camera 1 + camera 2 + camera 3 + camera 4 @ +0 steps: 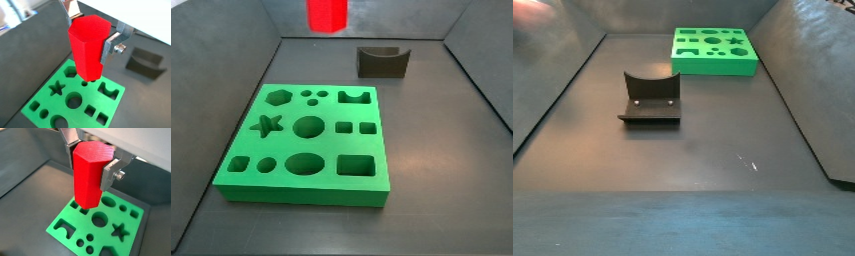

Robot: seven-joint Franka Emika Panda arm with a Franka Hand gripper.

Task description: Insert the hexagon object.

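Note:
My gripper [90, 31] is shut on the hexagon object [85, 47], a matte red tall prism. It shows the same way in both wrist views: gripper [90, 159], peg [87, 178]. The silver fingers [110, 44] clamp its upper part from two sides. The peg hangs upright, well above the green board [92, 97] with shaped holes, its lower end over the board's edge row of small holes. In a side view only the peg's lower part [326, 14] shows at the top edge, high above the board [331, 145]. The gripper is out of frame there.
The dark fixture [381, 62] stands on the floor beyond the board, also seen in a wrist view [145, 61] and a side view [649, 100]. Grey sloped walls enclose the floor. The board [714, 66] lies against the far wall in the other side view.

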